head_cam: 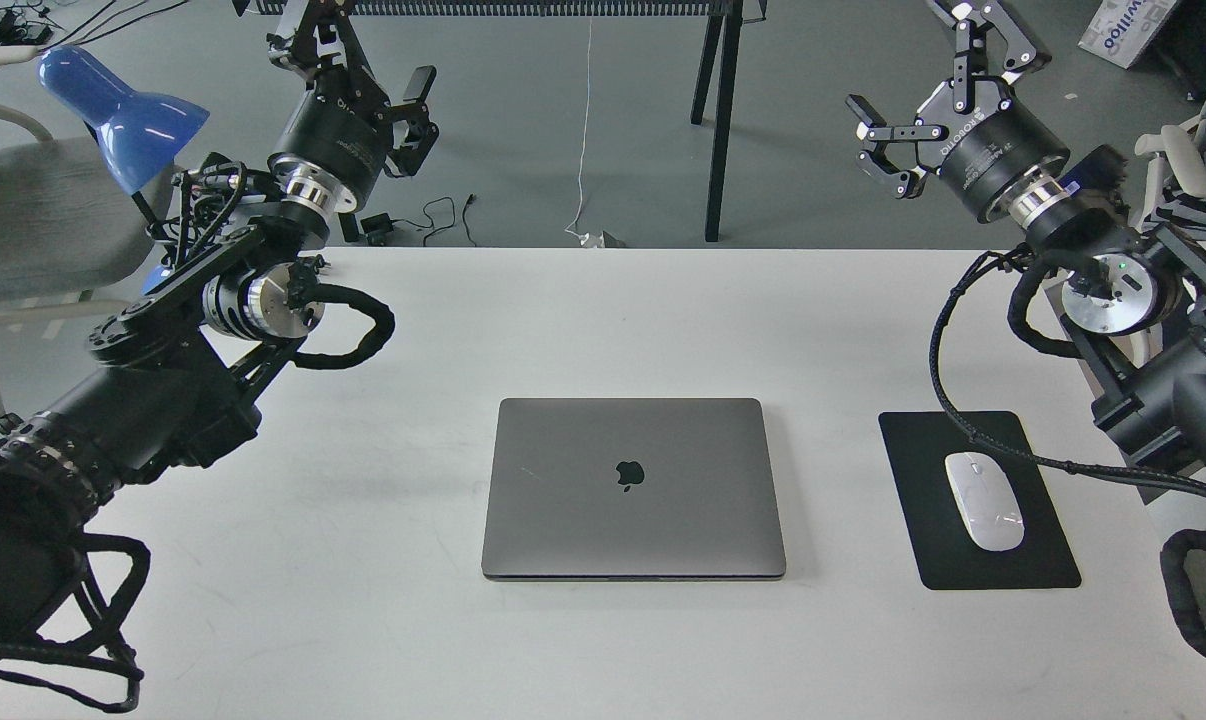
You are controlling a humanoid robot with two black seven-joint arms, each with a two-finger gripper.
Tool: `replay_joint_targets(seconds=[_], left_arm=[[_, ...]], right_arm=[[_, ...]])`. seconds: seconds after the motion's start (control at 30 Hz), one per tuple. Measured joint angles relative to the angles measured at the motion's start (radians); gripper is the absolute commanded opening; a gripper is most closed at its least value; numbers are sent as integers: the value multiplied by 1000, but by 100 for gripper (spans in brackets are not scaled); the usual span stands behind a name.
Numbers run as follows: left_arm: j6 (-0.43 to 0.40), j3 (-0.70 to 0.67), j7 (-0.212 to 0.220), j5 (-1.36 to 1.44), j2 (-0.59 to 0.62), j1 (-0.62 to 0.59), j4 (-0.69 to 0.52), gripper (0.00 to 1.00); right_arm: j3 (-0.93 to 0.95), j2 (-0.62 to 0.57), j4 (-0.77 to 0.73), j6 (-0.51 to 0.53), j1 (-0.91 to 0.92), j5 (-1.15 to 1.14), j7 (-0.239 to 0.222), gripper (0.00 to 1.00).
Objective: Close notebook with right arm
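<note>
The notebook point(633, 487) lies shut and flat in the middle of the white table point(603, 320), grey lid up with the dark apple logo showing. My right gripper point(910, 60) is open and empty, raised beyond the table's far right edge, well away from the notebook. Its arm point(1113, 290) has a blue part at the wrist and comes in from the right. My left gripper point(358, 50) is open and empty, raised beyond the far left edge.
A black mouse pad point(978, 500) with a white mouse point(983, 500) lies right of the notebook; my right arm's braided cable point(963, 420) hangs over it. A blue lamp point(123, 110) and a chair stand at far left.
</note>
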Motion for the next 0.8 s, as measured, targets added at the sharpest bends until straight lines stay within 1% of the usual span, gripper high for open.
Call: replay_joint_targets(seconds=[0.8], left_arm=[[0,-2,0,0,0,0,-2,100]], right_arm=[[-51,2,21,0,20,-10,0,100]])
